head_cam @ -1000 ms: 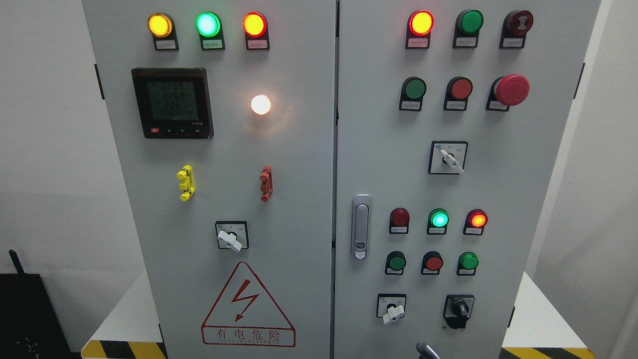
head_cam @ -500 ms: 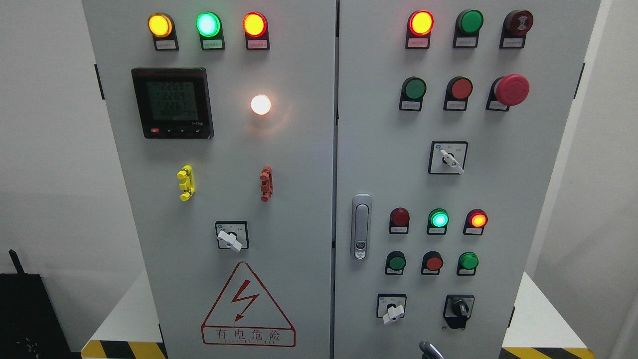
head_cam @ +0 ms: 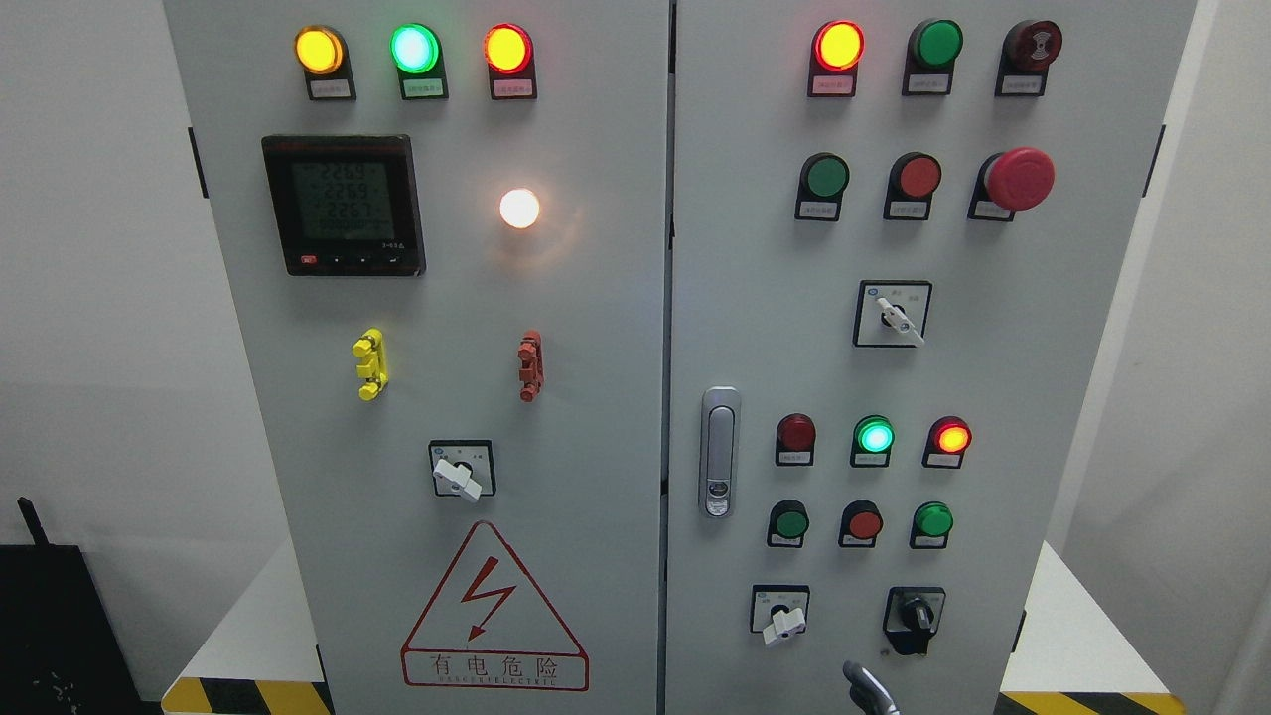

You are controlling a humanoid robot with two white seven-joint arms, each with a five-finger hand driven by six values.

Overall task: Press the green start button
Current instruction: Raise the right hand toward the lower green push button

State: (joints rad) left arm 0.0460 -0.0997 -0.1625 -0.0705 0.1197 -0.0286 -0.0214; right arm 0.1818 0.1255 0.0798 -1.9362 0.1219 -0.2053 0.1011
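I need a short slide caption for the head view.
A robot fingertip at the bottom edge, below several green buttons on the grey control cabinet.

Head view: faces the grey control cabinet [head_cam: 596, 328] straight on – slightly downward.
Nearness: close; cabinet fills the frame – top and bottom cut off.

One grey fingertip of a robot hand [head_cam: 867, 685] at the bottom edge, right of centre.

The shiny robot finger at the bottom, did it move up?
Yes. The finger has risen from the bottom edge toward the black knob switch.
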